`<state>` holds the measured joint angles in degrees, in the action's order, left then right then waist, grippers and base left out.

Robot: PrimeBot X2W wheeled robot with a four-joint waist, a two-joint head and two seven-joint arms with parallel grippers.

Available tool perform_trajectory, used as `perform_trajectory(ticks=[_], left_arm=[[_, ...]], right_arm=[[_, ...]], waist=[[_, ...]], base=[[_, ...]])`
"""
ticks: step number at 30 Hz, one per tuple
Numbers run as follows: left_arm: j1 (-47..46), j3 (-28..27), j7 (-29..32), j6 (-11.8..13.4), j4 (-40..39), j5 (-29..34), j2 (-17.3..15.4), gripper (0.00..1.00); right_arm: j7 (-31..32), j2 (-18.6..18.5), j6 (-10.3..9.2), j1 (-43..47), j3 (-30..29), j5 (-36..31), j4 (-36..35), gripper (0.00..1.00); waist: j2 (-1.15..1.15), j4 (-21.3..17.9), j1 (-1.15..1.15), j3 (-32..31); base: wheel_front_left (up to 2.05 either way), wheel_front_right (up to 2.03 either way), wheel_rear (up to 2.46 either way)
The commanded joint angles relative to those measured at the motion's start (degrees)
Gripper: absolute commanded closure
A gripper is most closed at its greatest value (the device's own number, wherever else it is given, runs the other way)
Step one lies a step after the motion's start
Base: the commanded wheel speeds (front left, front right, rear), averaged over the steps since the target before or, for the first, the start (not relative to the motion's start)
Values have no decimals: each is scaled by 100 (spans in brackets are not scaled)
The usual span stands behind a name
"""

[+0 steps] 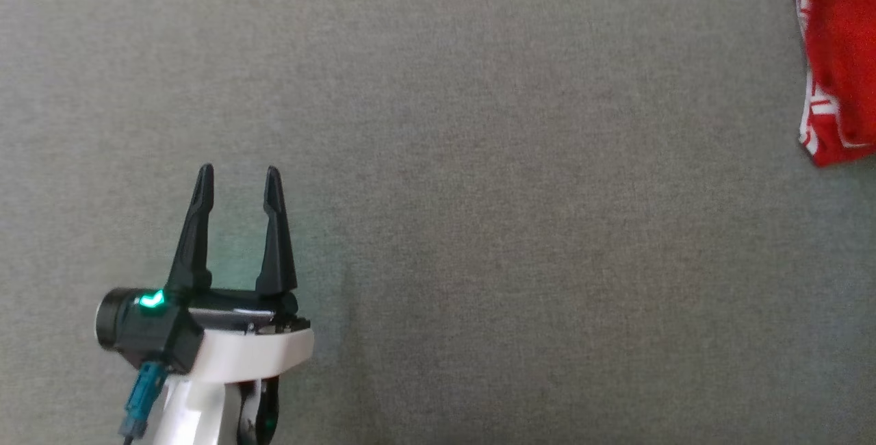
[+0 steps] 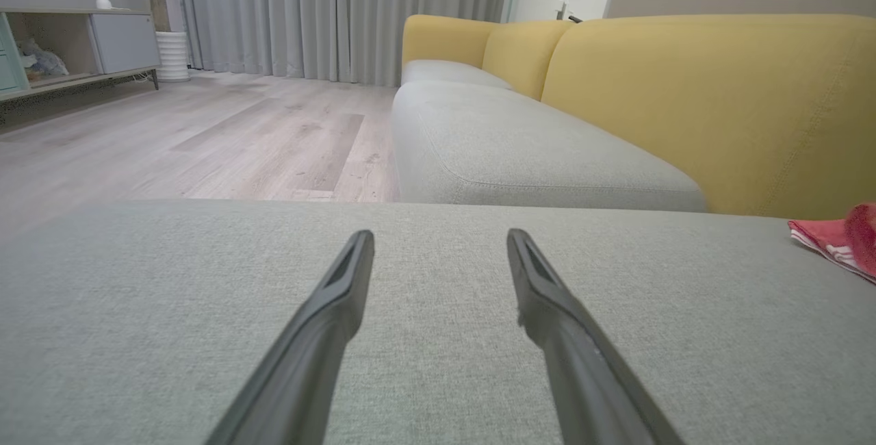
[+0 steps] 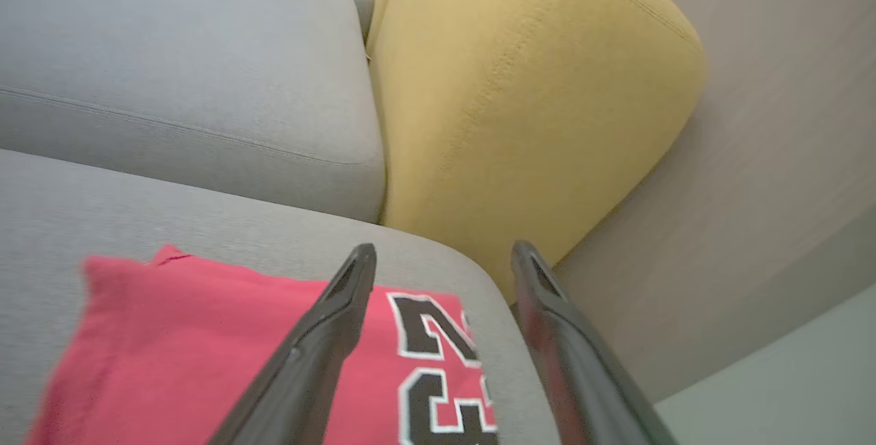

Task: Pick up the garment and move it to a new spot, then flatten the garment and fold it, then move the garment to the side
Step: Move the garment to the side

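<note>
The garment point(image 1: 838, 55) is red with white trim and lies folded on the grey cushion at the far right edge of the head view. In the right wrist view the garment point(image 3: 205, 349) shows black and white numerals and rests flat near the cushion's corner. My right gripper point(image 3: 443, 257) hovers above it, open, with nothing between its fingers. My left gripper point(image 1: 238, 181) stands open over bare cushion at the lower left, far from the garment. A red edge of the garment point(image 2: 835, 239) peeks in at the right of the left wrist view, beyond my left gripper point(image 2: 441, 243).
The grey cushion point(image 1: 479, 226) spreads wide around the left gripper. A yellow sofa backrest point(image 3: 520, 103) and a second grey seat cushion point(image 3: 171, 68) lie beyond the garment. Wooden floor point(image 2: 191, 137), curtains point(image 2: 328, 14) and a shelf unit point(image 2: 61, 48) sit past the cushion's edge.
</note>
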<state>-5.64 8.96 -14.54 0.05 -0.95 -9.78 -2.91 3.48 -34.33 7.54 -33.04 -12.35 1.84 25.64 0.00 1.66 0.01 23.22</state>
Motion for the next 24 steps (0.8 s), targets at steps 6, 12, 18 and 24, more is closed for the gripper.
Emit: perform_trajectory(ticks=[6, 12, 18, 24], left_arm=[[187, -160, -46, 12, 251, -278, 3, 0], [604, -100, -46, 21, 607, -416, 3, 0], [1061, -274, -46, 95, 618, -445, 3, 0], [1339, -293, -46, 158, 587, -425, 3, 0]], right_arm=[[-369, 1397, -5, 1246, 344, 29, -871, 0], [-1449, 2463, -5, 2151, 1393, 413, -582, 0], [-1841, 2942, -5, 2693, 1981, 629, -445, 0], [-1846, 3104, -5, 3311, 1972, 620, -1272, 0]], waist=[[0, 146, -1, -924], [0, 244, -1, -1839], [0, 310, -1, -2426], [0, 357, -1, -2634]], base=[[0, 0, 0], [0, 0, 0], [0, 0, 0], [0, 0, 0]])
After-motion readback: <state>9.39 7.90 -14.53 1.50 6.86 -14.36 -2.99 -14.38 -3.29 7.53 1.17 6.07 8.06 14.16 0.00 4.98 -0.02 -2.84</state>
